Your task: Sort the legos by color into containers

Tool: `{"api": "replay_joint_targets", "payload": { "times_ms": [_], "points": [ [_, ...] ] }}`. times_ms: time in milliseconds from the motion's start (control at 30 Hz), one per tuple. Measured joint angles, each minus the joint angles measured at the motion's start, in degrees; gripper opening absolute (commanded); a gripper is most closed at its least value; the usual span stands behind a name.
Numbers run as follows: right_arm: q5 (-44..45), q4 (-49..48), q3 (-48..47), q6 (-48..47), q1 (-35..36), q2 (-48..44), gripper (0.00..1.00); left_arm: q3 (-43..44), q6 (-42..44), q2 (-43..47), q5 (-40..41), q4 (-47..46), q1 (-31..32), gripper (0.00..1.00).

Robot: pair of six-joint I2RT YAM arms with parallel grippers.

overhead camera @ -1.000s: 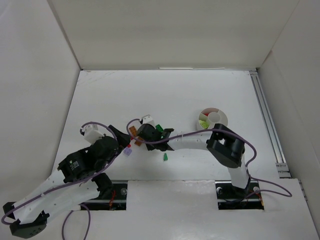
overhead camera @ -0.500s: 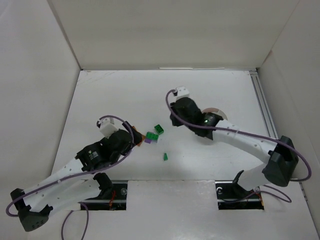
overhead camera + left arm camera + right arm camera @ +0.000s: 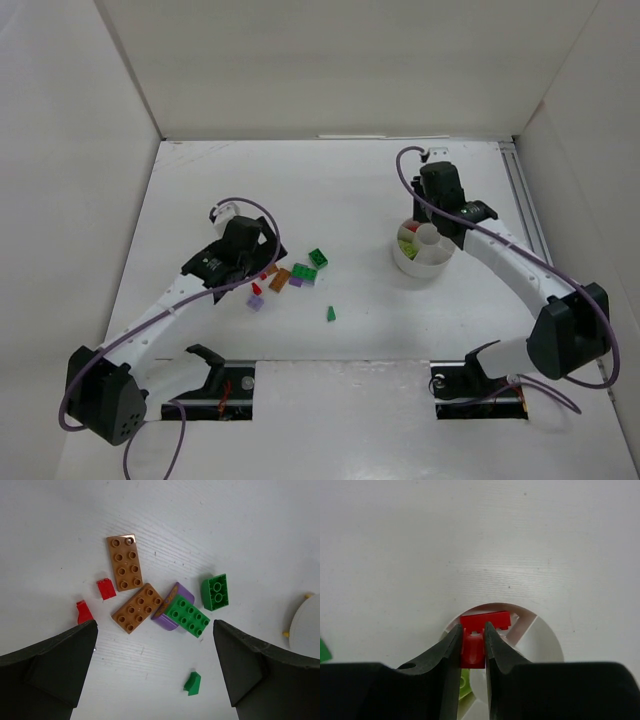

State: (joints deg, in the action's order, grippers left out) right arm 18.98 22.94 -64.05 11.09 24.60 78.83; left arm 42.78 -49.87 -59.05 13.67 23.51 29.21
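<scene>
Having swung from pile (image 3: 150, 610) to dish (image 3: 441, 263), the right gripper (image 3: 472, 630) clenched a red lego (image 3: 486, 619) for dropping; the left gripper (image 3: 155, 629) hung released.

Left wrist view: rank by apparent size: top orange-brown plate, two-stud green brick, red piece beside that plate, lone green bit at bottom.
1. orange-brown plate
2. two-stud green brick
3. red piece and lone green bit: too alike to rank.
</scene>
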Motion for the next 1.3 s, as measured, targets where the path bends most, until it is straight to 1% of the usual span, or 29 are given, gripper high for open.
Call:
{"api": "replay_joint_targets", "payload": {
  "times_ms": [167,267,300,333,367,433,500,633,733,800,833,1033,1233,1300],
  "points": [
    [-1.3,0.2,0.0,-1.6,-3.4,3.0,0.22,0.0,2.5,-0.3,-2.3,-0.7,0.0,1.00],
    [-1.8,0.6,0.0,-2.1,-3.6,4.5,0.27,0.0,2.8,-0.3,-2.8,-0.8,-0.1,1.00],
    [-2.1,0.7,0.0,-2.3,-3.6,4.7,0.31,0.0,2.9,-0.3,-2.9,-0.8,-0.1,1.00],
    [-2.1,0.7,0.0,-2.3,-3.6,4.8,0.31,0.0,2.9,-0.3,-3.0,-0.7,-0.1,1.00],
    [-2.2,0.7,0.0,-2.3,-3.6,4.8,0.34,0.0,2.9,-0.3,-3.0,-0.7,-0.1,1.00],
    [-2.3,0.7,0.0,-2.5,-3.6,4.8,0.34,0.0,2.8,-0.5,-3.0,-0.6,-0.1,1.00],
    [-2.4,0.7,0.0,-2.6,-3.6,4.8,0.38,0.0,2.8,-1.0,-3.0,-0.6,-0.1,1.00],
    [-2.5,0.7,0.1,-2.7,-3.6,4.8,0.39,-0.1,2.2,-2.9,-3.0,-0.5,-0.1,1.00],
    [-2.8,1.0,0.2,-2.7,-3.6,4.7,0.39,-0.7,1.8,-4.2,-3.0,-0.9,-0.1,0.97],
    [-3.0,1.1,0.5,-2.7,-3.6,4.0,0.39,-1.4,1.6,-5.0,-3.0,-1.1,-0.1,0.91],
    [-3.1,1.2,0.8,-2.8,-3.6,3.3,0.41,-1.8,1.4,-5.7,-3.0,-1.2,-0.1,0.89],
    [-3.4,1.6,1.7,-2.8,-3.6,-2.2,0.41,-3.5,0.2,-10.6,-2.5,-1.7,-0.2,0.78],
    [-3.3,2.2,3.3,-3.2,-3.6,-3.7,0.41,-4.5,-2.7,-12.1,0.7,-1.7,-0.4,0.66],
    [-3.3,2.6,4.1,-3.3,-3.6,-3.8,0.41,-4.5,-3.6,-12.2,2.1,-1.7,-0.4,0.64]
  ]
}}
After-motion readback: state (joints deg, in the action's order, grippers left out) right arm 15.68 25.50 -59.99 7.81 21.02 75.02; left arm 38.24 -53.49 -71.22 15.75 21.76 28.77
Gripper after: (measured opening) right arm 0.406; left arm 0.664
